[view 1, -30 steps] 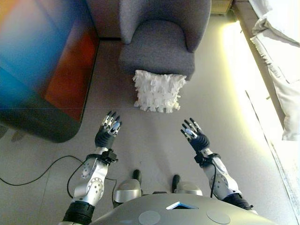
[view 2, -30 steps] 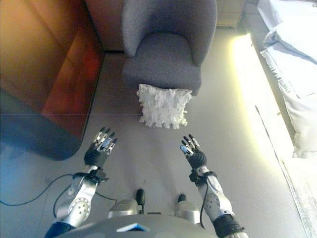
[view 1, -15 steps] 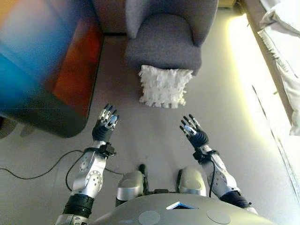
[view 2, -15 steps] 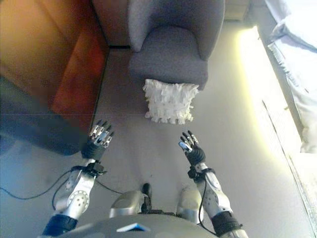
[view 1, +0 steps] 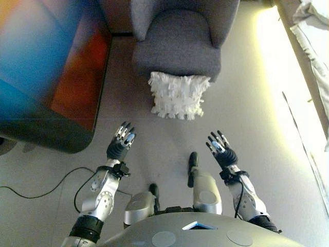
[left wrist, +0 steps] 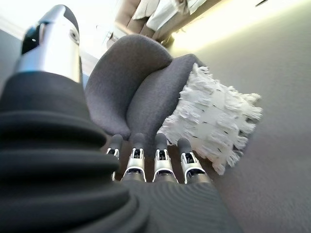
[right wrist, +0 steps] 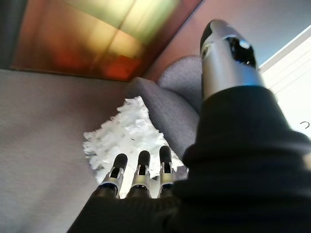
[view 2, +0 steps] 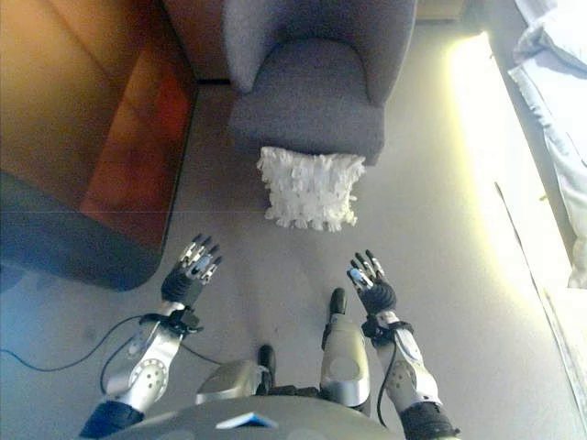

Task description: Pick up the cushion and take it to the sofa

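A white fringed cushion [view 1: 178, 95] stands on the grey floor, leaning against the front of a grey armchair [view 1: 177, 43]. It also shows past the fingers in both wrist views, as cushion [left wrist: 214, 121] and cushion [right wrist: 124, 136]. My left hand [view 1: 120, 146] is held out over the floor, short of the cushion and to its left, fingers straight and empty. My right hand [view 1: 222, 152] is held out the same way to the cushion's right, open and empty. Neither hand touches the cushion.
A large dark wooden cabinet [view 1: 46, 77] with a glossy side stands at the left. White bedding [view 1: 316, 36] lies along the right edge, past a bright strip of light on the floor [view 1: 277, 77].
The camera view has shifted a little. Both hands stay raised and open, about the same distance short of the cushion.
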{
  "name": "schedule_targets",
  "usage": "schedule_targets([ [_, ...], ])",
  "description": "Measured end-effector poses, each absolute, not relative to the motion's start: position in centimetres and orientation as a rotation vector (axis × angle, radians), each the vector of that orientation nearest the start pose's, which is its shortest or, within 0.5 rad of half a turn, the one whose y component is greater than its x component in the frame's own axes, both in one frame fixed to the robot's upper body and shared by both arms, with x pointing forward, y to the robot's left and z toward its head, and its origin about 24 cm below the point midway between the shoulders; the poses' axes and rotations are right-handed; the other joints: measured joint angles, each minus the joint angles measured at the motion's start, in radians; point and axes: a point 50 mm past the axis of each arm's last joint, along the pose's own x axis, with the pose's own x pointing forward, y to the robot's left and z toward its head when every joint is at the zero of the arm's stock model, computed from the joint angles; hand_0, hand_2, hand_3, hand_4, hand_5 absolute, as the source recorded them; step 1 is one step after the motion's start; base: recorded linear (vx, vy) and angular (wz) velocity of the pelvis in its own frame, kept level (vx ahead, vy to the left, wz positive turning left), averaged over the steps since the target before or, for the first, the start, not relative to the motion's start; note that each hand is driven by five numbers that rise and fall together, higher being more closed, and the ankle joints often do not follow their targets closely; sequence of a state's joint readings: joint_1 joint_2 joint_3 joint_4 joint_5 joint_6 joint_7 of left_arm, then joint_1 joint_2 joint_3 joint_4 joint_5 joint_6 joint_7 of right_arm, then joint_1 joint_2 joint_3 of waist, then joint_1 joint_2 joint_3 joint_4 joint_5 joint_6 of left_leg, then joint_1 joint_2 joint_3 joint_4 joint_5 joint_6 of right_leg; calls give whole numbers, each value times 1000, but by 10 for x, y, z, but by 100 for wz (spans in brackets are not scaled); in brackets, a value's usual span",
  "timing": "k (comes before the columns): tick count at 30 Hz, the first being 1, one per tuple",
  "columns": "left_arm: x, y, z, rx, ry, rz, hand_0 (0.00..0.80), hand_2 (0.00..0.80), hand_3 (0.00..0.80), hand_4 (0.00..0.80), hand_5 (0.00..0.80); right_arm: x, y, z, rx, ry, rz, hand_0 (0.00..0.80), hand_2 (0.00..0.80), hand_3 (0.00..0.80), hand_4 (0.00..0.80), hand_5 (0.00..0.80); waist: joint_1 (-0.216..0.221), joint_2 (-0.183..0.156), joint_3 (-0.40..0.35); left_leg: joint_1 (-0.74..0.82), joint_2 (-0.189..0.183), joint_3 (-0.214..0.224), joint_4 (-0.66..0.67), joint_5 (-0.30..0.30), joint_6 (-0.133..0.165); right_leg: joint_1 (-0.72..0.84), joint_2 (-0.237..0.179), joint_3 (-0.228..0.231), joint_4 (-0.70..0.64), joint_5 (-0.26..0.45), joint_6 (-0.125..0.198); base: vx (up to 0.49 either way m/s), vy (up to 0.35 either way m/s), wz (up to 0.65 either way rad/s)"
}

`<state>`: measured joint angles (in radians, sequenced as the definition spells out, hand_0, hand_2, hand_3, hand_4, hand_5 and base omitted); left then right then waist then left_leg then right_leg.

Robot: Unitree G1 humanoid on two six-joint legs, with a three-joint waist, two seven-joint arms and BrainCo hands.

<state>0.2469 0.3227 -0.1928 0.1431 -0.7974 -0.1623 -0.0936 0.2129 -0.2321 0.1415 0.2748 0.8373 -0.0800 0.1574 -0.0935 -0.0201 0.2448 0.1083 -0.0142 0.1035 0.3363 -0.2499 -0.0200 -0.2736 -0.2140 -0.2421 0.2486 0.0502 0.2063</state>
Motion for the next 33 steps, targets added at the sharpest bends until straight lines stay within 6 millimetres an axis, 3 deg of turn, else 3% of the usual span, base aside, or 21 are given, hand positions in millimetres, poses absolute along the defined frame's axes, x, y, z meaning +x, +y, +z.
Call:
schedule_targets([
  [1, 179, 193, -29, -488, 270, -8, 0, 0, 0, 0, 0, 182, -186, -51, 596, 369, 9, 0, 0, 0, 0, 0, -15, 34, -18, 24, 38, 19, -10, -52, 2, -1, 29, -25, 45, -18, -31, 511, -211, -11],
  [2, 175, 195, -28, -493, 266, 2, 0, 0, 0, 0, 0, 181, -188, -48, 584, 360, 26, 0, 0, 0, 0, 0, -30, 68, -37, 63, 82, 15, -79, -98, -39, -19, 58, -49, 102, -42, -63, 515, -246, -4],
  [3, 171, 199, -29, -500, 265, 38, 0, 0, 0, 0, 0, 176, -187, -52, 573, 394, 39, 0, 0, 0, 0, 0, -29, 73, -60, 102, 107, 37, -111, -98, -55, -31, 68, -43, 193, -86, -127, 490, -269, 8],
  [4, 168, 201, -29, -499, 269, 49, 0, 0, 0, 0, 0, 168, -188, -56, 569, 422, 42, 0, 0, 0, 0, 0, -39, 70, -94, 109, 116, 28, -110, -93, -87, -31, 78, -42, 228, -127, -147, 504, -275, 5],
  [5, 170, 206, -26, -485, 256, 49, 0, 0, 0, 0, 0, 166, -188, -59, 576, 434, 32, 0, 0, 0, 0, 0, -27, 53, -113, 84, 121, 20, -16, -96, -119, -24, 93, -32, 232, -171, -244, 383, -210, 12],
  [6, 172, 207, -25, -482, 252, 49, 0, 0, 0, 0, 0, 166, -188, -60, 580, 437, 27, 0, 0, 0, 0, 0, -25, 47, -112, 60, 123, 18, 35, -90, -126, -21, 93, -26, 231, -175, -255, 365, -187, -38],
  [7, 172, 205, -25, -493, 250, 55, 0, 0, 0, 0, 0, 166, -188, -62, 582, 440, 27, 0, 0, 0, 0, 0, 3, 35, -129, -46, 123, 0, 231, 16, -131, 0, 106, -14, 181, -175, -266, 330, -145, -54],
  [8, 175, 202, -25, -511, 242, 52, 0, 0, 0, 0, 0, 167, -188, -62, 581, 441, 33, 0, 0, 0, 0, 0, 23, 29, -128, -132, 125, 8, 381, 114, -106, 35, 100, -7, 128, -152, -285, 359, -137, -56],
  [10, 175, 194, -27, -539, 243, 47, 0, 0, 0, 0, 0, 172, -186, -61, 574, 435, 52, 0, 0, 0, 0, 0, 35, 22, -125, -211, 124, 31, 461, 131, -80, 91, 104, 16, 73, -154, -294, 259, -2, -40],
  [12, 176, 193, -26, -540, 242, 39, 0, 0, 0, 0, 0, 176, -184, -58, 565, 426, 72, 0, 0, 0, 0, 0, 31, 15, -125, -244, 133, 87, 404, 147, -57, 137, 104, 13, 30, -152, -302, 266, 67, -29],
  [13, 176, 193, -26, -540, 241, 40, 0, 0, 0, 0, 0, 176, -184, -58, 563, 425, 74, 0, 0, 0, 0, 0, 32, 14, -125, -248, 135, 94, 380, 147, -57, 144, 105, 13, 23, -155, -299, 294, 112, -12],
  [15, 178, 194, -24, -545, 229, 32, 0, 0, 0, 0, 0, 178, -184, -56, 562, 415, 72, 0, 0, 0, 0, 0, 30, 7, -120, -266, 152, 124, 201, 153, -50, 190, 113, 2, -22, -156, -284, 360, 152, 4],
  [17, 181, 194, -22, -546, 216, 15, 0, 0, 0, 0, 0, 177, -185, -57, 570, 416, 63, 0, 0, 0, 0, 0, 37, 9, -108, -261, 178, 108, -8, 167, -56, 223, 133, -2, -47, -156, -279, 376, 155, 3],
  [19, 181, 193, -22, -549, 212, 1, 0, 0, 0, 0, 0, 174, -188, -57, 569, 417, 53, 0, 0, 0, 0, 0, 36, 30, -99, -255, 208, 93, -170, 228, -87, 257, 161, -5, -76, -166, -266, 421, 151, 0],
  [23, 182, 194, -22, -554, 206, 4, 0, 0, 0, 0, 0, 170, -191, -59, 565, 424, 43, 0, 0, 0, 0, 0, 61, 62, -68, -239, 236, 71, -323, 309, -78, 310, 171, 44, -73, -200, -239, 417, 166, -35],
  [25, 181, 197, -22, -551, 205, 15, 0, 0, 0, 0, 0, 167, -192, -60, 566, 430, 43, 0, 0, 0, 0, 0, 67, 67, -68, -229, 236, 59, -352, 312, -73, 339, 150, 80, -68, -225, -201, 432, 245, -50],
  [27, 181, 197, -22, -551, 204, 15, 0, 0, 0, 0, 0, 160, -196, -62, 556, 448, 44, 0, 0, 0, 0, 0, 83, 89, -82, -222, 237, 56, -354, 314, -73, 359, 125, 123, -52, -259, -137, 336, 270, -54],
  [28, 181, 199, -22, -548, 202, 22, 0, 0, 0, 0, 0, 157, -195, -64, 560, 460, 47, 0, 0, 0, 0, 0, 83, 86, -85, -221, 222, 63, -330, 379, -81, 371, 99, 139, -46, -274, -110, 279, 313, -37],
  [29, 180, 206, -22, -538, 196, 47, 0, 0, 0, 0, 0, 154, -187, -67, 578, 480, 61, 0, 0, 0, 0, 0, 83, 51, -94, -220, 172, 78, -319, 408, -77, 376, 49, 161, -57, -283, -89, 250, 314, -19],
  [31, 186, 215, -14, -507, 170, 44, 0, 0, 0, 0, 0, 159, -172, -66, 615, 470, 89, 0, 0, 0, 0, 0, 87, -2, -99, -231, 111, 80, -321, 406, -49, 377, -7, 168, -96, -257, -84, 235, 258, 4],
  [33, 200, 222, -5, -482, 134, 29, 0, 0, 0, 0, 0, 171, -158, -61, 643, 442, 114, 0, 0, 0, 0, 0, 101, -21, -87, -249, 83, 69, -290, 380, -28, 381, -34, 167, -107, -211, -65, 298, 303, 16],
])
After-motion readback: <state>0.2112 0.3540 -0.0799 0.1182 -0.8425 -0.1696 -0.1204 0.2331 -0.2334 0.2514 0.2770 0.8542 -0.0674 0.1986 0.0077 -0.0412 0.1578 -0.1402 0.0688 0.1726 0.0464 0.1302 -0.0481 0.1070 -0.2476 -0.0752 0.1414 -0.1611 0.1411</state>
